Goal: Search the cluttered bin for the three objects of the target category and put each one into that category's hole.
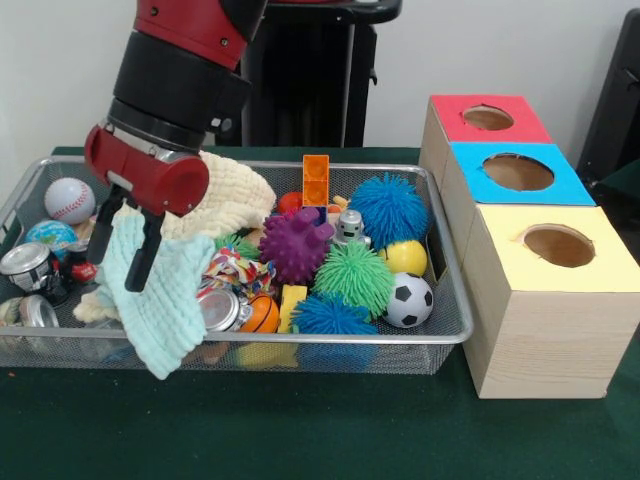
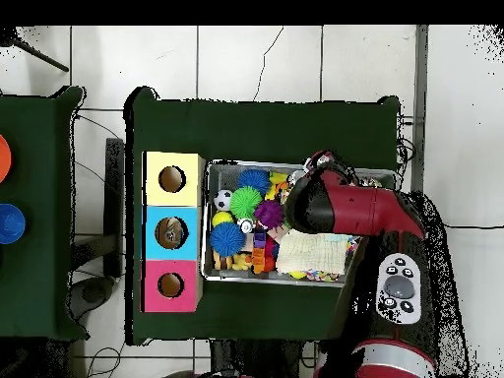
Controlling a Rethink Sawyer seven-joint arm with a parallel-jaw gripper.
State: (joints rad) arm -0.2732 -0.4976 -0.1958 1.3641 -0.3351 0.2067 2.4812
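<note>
My gripper point(image 1: 118, 272) hangs over the left part of the wire bin point(image 1: 447, 300), shut on a pale mint cloth point(image 1: 155, 310) that droops from its black fingers point(image 1: 143, 255) over the bin's front edge. A cream cloth point(image 1: 235, 195) lies bunched just behind the gripper; from above this cream cloth point(image 2: 311, 254) is spread in the bin point(image 2: 206, 221) beside my arm point(image 2: 345, 207), which hides the gripper. Beside the bin stand three boxes with round holes: red point(image 1: 488, 117), blue point(image 1: 518, 172) and yellow point(image 1: 558, 245).
The bin holds a baseball point(image 1: 69, 200), a globe ball point(image 1: 50, 237), cans point(image 1: 25, 265), a purple spiky ball point(image 1: 296, 245), blue point(image 1: 388, 208) and green point(image 1: 355, 275) spiky balls, a soccer ball point(image 1: 408, 300), a yellow ball point(image 1: 405, 257), an orange brick point(image 1: 316, 180) and a small robot toy point(image 1: 349, 228).
</note>
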